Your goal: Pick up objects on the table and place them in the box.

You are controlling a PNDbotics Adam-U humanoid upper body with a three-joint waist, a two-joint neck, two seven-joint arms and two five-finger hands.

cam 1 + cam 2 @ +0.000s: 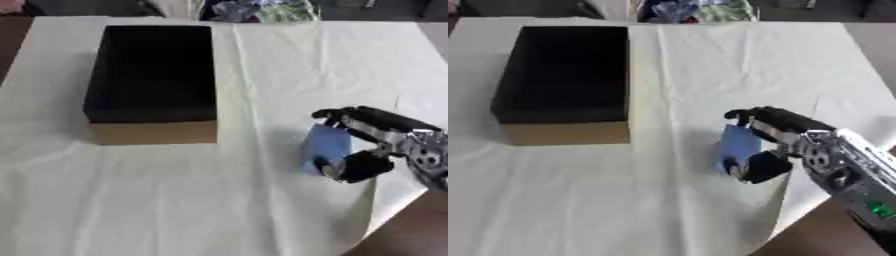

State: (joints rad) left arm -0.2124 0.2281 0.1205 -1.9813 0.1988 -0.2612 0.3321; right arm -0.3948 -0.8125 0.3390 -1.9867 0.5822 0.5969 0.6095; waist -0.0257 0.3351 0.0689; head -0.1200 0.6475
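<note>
A: Holding what, over on the right?

B: Gripping a blue block (327, 145), right hand (372, 142) curled round it, fingers (346, 116) hooked over the top edge, thumb pressing low on the near edge. Standing on end, flat face turning toward the box (153, 80), seemingly just above the cloth (219, 200) covering the tabletop.

A: And lying which way from there, that box?

B: Sitting to the left and farther from the robot, well apart from the block. Open on top, dark inside, tan wall facing near. Running lengthwise away from the robot.

A: So carrying leftward and away?

B: Looking that way, probably. Needing to cross the bare cloth between first, then lifting over the box's wall. Keeping the block upright likely helping, slipping in along the box's long side.

A: Left hand any nearer?

B: Not showing in either view. Only the right arm reaching in from the lower right corner, already holding the block.
</note>
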